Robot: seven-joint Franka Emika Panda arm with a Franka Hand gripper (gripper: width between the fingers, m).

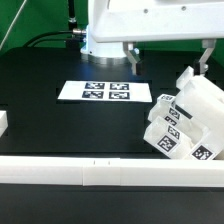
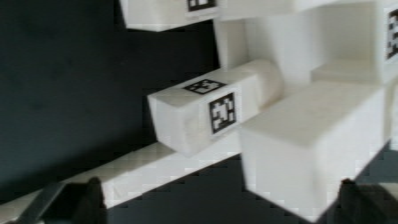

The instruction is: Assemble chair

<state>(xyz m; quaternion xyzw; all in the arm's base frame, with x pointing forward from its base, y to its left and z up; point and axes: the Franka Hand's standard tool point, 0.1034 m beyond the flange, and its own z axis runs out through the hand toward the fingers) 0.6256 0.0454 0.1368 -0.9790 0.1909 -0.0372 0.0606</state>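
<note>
The chair's white parts (image 1: 186,116) lie bunched at the exterior view's right, tilted, with several black-and-white tags facing out. My gripper (image 1: 168,60) hangs above and just behind that bunch. It is open, with one dark finger (image 1: 130,58) on one side and the other finger above the bunch's far edge. In the wrist view a chunky tagged block (image 2: 214,106) joins a larger white block (image 2: 311,150), and another tagged piece (image 2: 178,12) lies beyond them. The gripper (image 2: 214,206) stands open over them, its dark fingertips (image 2: 80,200) wide apart with nothing between them.
The marker board (image 1: 105,91) lies flat on the black table behind the middle. A long low white border rail (image 1: 100,173) runs along the front. A small white piece (image 1: 3,122) shows at the exterior view's left edge. The arm's base (image 1: 100,40) stands at the back.
</note>
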